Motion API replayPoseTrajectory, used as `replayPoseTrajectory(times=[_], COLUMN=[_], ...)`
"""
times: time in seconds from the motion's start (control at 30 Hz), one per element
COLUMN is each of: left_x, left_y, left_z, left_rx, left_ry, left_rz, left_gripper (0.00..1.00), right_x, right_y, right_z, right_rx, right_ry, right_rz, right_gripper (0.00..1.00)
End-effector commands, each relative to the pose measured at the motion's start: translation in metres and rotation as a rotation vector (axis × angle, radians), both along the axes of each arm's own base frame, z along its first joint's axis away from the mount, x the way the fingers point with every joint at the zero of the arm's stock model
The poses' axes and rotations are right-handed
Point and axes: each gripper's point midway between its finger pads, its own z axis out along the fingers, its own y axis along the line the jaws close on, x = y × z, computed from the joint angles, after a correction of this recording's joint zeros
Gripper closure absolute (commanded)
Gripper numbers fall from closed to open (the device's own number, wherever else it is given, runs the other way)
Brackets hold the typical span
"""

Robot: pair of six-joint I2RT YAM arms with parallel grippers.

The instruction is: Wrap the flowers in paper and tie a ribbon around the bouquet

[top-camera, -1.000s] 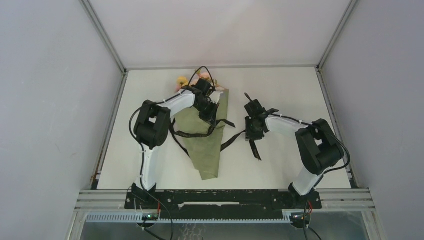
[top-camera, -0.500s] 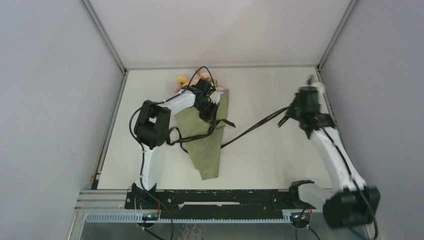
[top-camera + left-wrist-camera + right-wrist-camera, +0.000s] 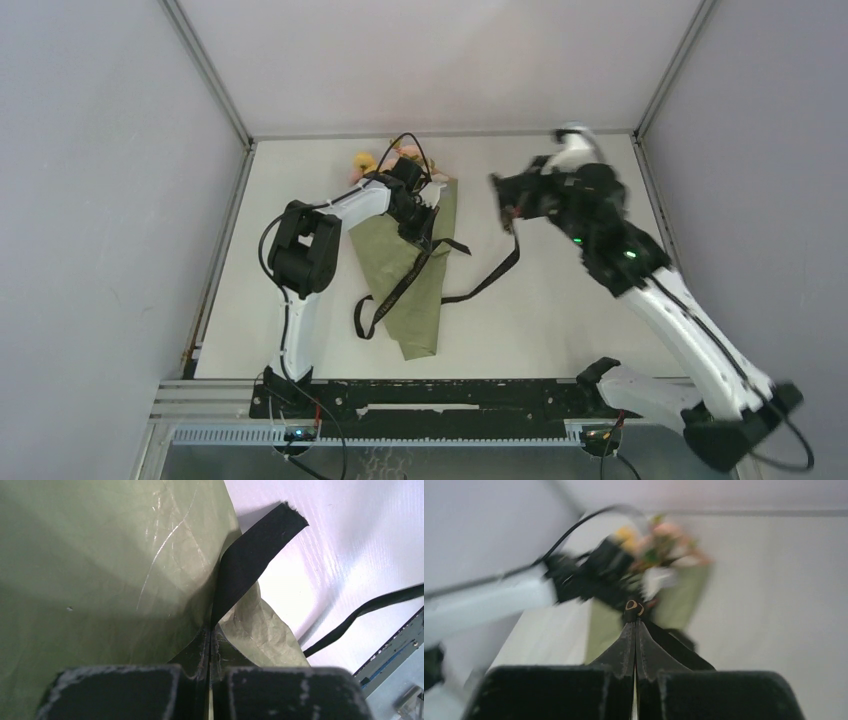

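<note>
The bouquet (image 3: 425, 318) lies on the white tabletop (image 3: 570, 310), left of centre, its pointed end toward the arm bases and the flowers (image 3: 364, 161) at the far end, poking out of the olive-green paper (image 3: 100, 555). The black ribbon (image 3: 250, 555) crosses the cone on a slant. One stretch ends in a loop on the tabletop just left of the cone, and another rises off the tabletop to the right. The left pincer (image 3: 420, 228) sits on the upper part of the cone, jaws pressed together on the ribbon where it meets the paper, with a short free end sticking up beyond the fingers. The right pincer (image 3: 508, 200) hangs above the tabletop to the right of the flowers, jaws closed, with the rising ribbon stretch leading up into it. Its wrist view is blurred.
</note>
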Motion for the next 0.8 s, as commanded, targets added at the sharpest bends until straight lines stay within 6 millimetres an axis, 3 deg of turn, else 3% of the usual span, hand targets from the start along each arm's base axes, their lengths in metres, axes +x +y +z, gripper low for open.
replayPoseTrajectory(times=[0.0, 0.07, 0.17, 0.3, 0.47, 0.6, 0.63, 0.77], left_x=[0.005, 0.005, 0.004, 0.003, 0.004, 0.003, 0.003, 0.003], left_y=[0.0, 0.001, 0.0, -0.003, -0.003, -0.002, -0.002, -0.002], left_z=[0.024, 0.025, 0.026, 0.027, 0.03, 0.031, 0.03, 0.029], left_rx=[-0.009, -0.007, -0.013, -0.027, -0.033, -0.034, -0.035, -0.036], left_ry=[-0.068, -0.072, -0.07, -0.063, -0.071, -0.076, -0.074, -0.072], left_rz=[-0.007, -0.009, -0.014, -0.022, -0.031, -0.036, -0.037, -0.041], left_gripper=[1.0, 1.0, 1.0, 1.0, 1.0, 1.0, 1.0, 1.0], right_x=[-0.025, -0.042, -0.051, -0.056, -0.06, -0.044, -0.036, -0.022], right_y=[0.135, 0.179, 0.218, 0.251, 0.288, 0.304, 0.303, 0.292], right_z=[-0.022, -0.042, -0.082, -0.126, -0.161, -0.196, -0.205, -0.236], right_rx=[-0.042, -0.053, -0.062, -0.055, -0.195, -0.303, -0.332, -0.504], right_ry=[-0.047, -0.028, 0.06, 0.178, 0.197, 0.219, 0.231, 0.281], right_rz=[0.496, 0.64, 0.733, 0.793, 0.826, 0.769, 0.732, 0.651], right_gripper=[1.0, 1.0, 1.0, 1.0, 1.0, 1.0, 0.95, 0.57])
